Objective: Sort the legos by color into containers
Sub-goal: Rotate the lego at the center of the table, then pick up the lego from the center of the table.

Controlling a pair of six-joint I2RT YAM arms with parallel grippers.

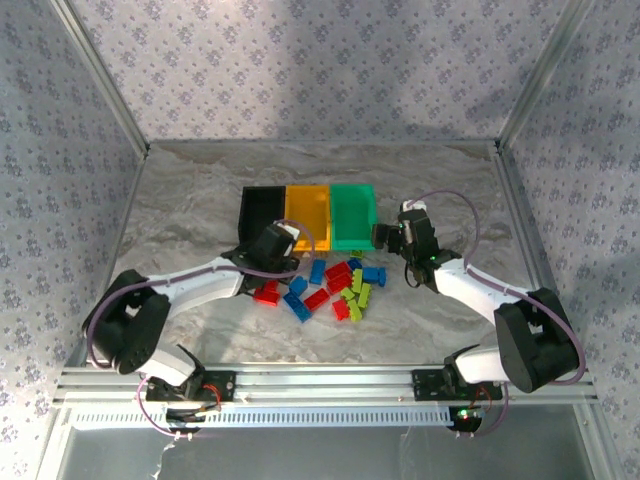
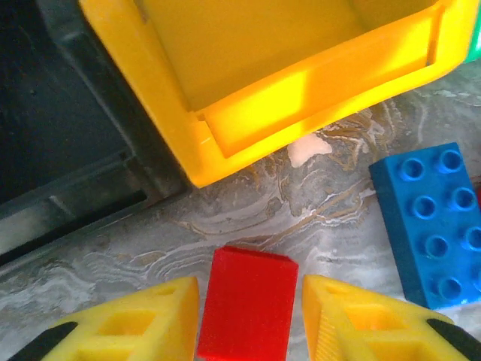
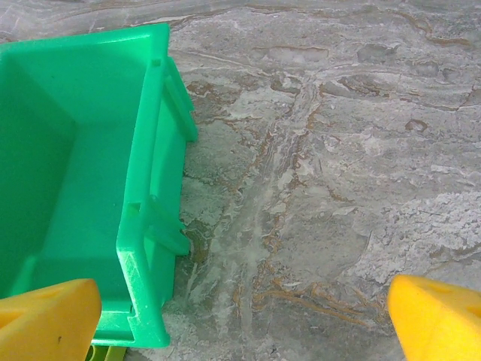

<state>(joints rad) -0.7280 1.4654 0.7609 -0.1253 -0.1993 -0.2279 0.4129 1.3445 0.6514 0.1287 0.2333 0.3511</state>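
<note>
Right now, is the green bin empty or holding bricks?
Empty: green bin shows bare floor in right wrist and top views, nothing inside.

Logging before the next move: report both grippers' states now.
Left gripper: jaws flank the red brick; grip cannot be told.
Right gripper: open, holding nothing.

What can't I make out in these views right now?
Left wrist: red brick cut off by the bottom edge; whether the left gripper touches it is unclear.
Left wrist: black bin inside too dark.
Right wrist: green bin cut off by the left edge.
</note>
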